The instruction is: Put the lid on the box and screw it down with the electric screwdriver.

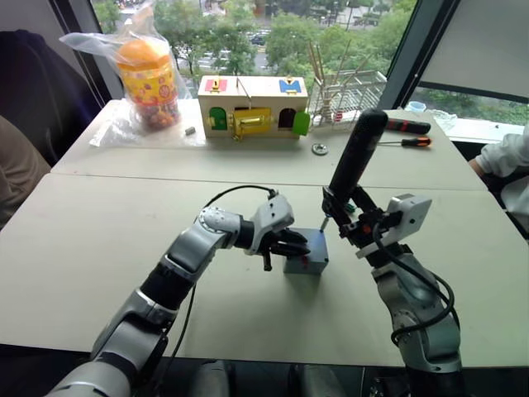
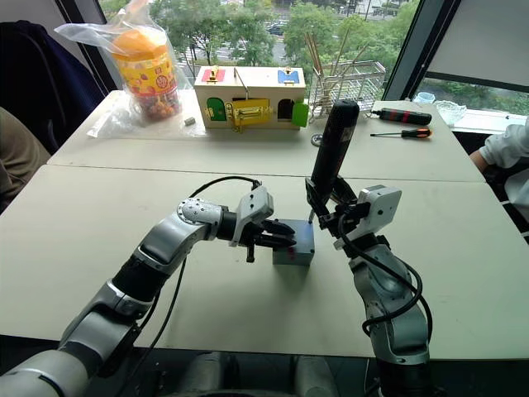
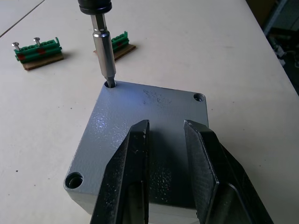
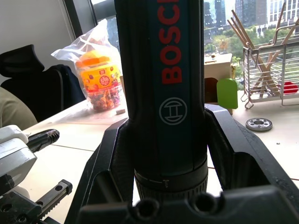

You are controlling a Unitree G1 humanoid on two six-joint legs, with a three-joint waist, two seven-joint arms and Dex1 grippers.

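Note:
The grey box [image 1: 307, 265] stands mid-table with the lid [image 3: 154, 107] lying flat on top of it. My left gripper [image 1: 285, 246] reaches in from the left, and its fingers [image 3: 131, 177] hover open just over the lid with nothing between them. My right gripper [image 1: 340, 208] is shut on the black electric screwdriver [image 1: 355, 153], which stands nearly upright. Its metal bit [image 3: 105, 51] points down, and the tip sits in a corner screw hole of the lid. Two other corner holes show on the lid.
Two green terminal blocks [image 3: 39, 49] lie on the table beyond the box. At the back stand a wooden box with coloured doors [image 1: 252, 106], a bagged jar [image 1: 149, 78], a wire rack [image 1: 347, 95] and two hand screwdrivers [image 1: 409, 126]. A person's sleeve [image 1: 508, 157] is at right.

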